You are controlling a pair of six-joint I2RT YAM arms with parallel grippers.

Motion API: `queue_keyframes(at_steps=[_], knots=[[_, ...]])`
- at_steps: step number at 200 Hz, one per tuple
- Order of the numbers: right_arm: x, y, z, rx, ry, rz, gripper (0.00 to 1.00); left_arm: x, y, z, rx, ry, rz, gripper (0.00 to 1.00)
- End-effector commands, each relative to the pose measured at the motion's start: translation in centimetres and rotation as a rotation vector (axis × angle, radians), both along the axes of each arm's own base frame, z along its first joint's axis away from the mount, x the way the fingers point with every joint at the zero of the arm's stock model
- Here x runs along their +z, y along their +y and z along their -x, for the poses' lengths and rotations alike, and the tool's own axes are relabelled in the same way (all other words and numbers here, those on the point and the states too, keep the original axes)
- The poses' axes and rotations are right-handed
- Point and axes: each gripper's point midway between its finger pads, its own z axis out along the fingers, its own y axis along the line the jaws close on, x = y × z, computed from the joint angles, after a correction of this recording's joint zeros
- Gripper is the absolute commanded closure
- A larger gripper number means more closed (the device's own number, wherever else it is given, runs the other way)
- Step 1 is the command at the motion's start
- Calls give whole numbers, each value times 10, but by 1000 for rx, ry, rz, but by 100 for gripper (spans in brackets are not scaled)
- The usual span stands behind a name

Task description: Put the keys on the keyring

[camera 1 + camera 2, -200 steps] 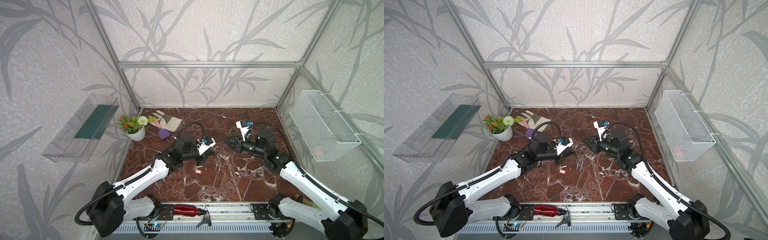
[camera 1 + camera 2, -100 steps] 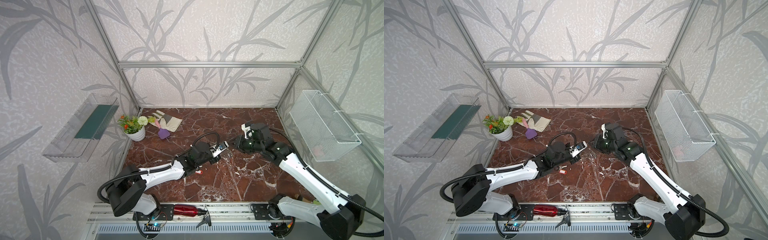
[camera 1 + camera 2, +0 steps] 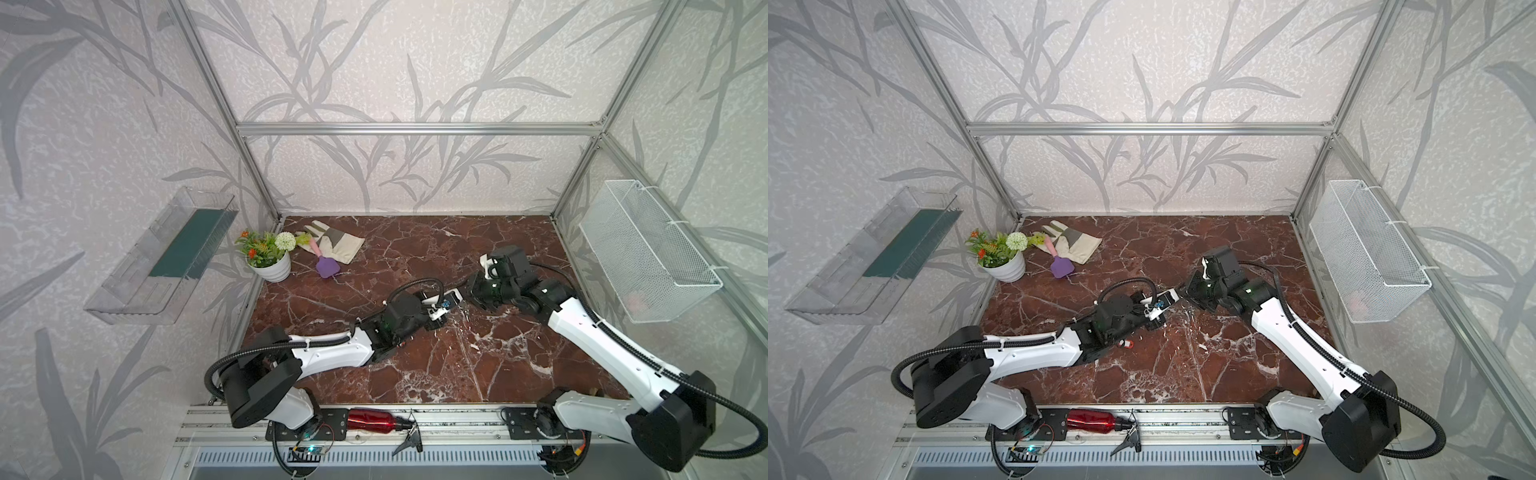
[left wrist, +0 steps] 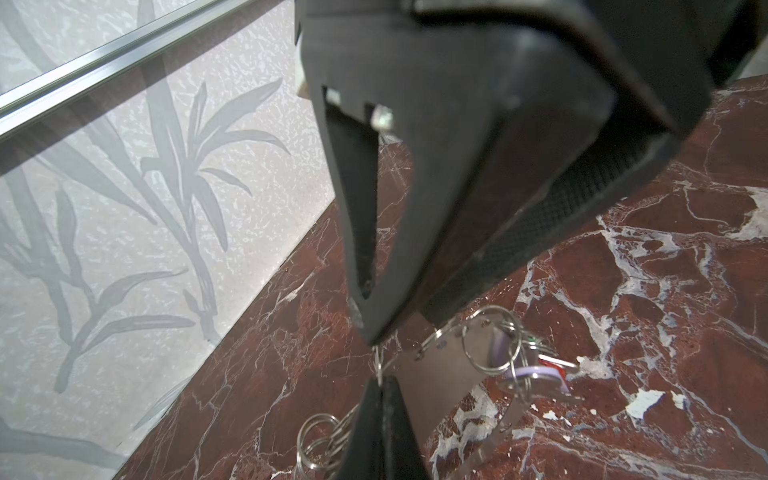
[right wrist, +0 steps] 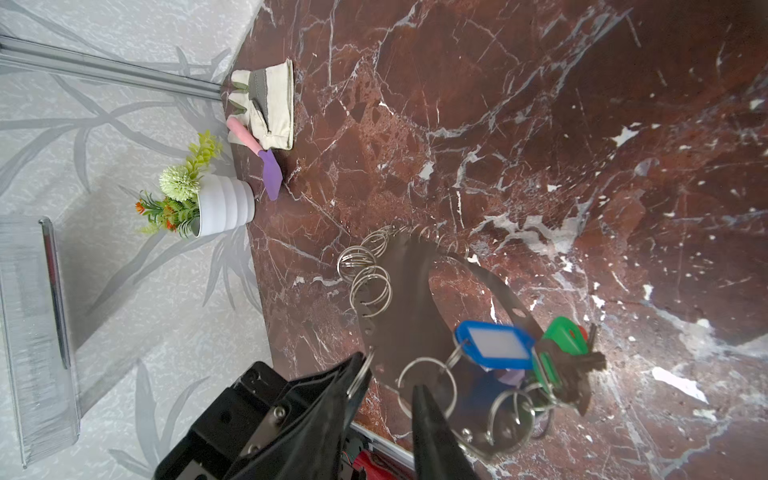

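The keyring (image 5: 411,299) is a flat grey crescent plate edged with split rings, held just above the marble floor mid-table. My left gripper (image 4: 380,384) is shut on one split ring at its edge. Keys with a blue tag (image 5: 494,343) and a green head (image 5: 563,330) hang from rings on it; the blue tag (image 3: 446,303) shows in the right wrist view. My right gripper (image 5: 388,374) faces the left one, open, one finger (image 5: 422,411) beside the pinched ring. A red-orange key (image 3: 1126,343) lies on the floor beside the left arm.
A white flower pot (image 3: 272,270), a work glove (image 3: 336,245) and a purple trowel (image 3: 326,266) sit at the back left. A wire basket (image 3: 648,253) hangs on the right wall, a clear shelf (image 3: 166,257) on the left. A red bottle (image 3: 370,419) lies on the front rail.
The left arm has stretched toward the centre right with the keyring in its grip. The right gripper has turned and closed in on it, and the two grippers are now close together.
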Motion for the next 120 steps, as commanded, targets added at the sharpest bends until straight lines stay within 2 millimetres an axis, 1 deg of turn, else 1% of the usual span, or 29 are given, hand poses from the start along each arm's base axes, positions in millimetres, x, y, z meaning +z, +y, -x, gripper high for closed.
queue_keyframes(at_steps=[1, 41, 56, 76, 97, 120], knots=[[4, 4, -4, -16, 5, -21, 70, 18, -2, 0, 6, -86, 37, 100], [2, 9, -7, -22, 9, -48, 71, 16, -3, 3, 2, -101, 30, 100], [1, 10, -9, -20, 9, -54, 73, 13, -5, 5, -4, -108, 14, 100], [0, 12, -8, -15, 17, -51, 76, 15, -4, 4, 3, -115, 19, 100], [-5, 11, -6, -24, 34, -47, 78, 13, -5, 3, 12, -116, 14, 100], [-9, 9, -3, -31, 45, -37, 78, 13, -5, 2, 21, -114, 16, 100]])
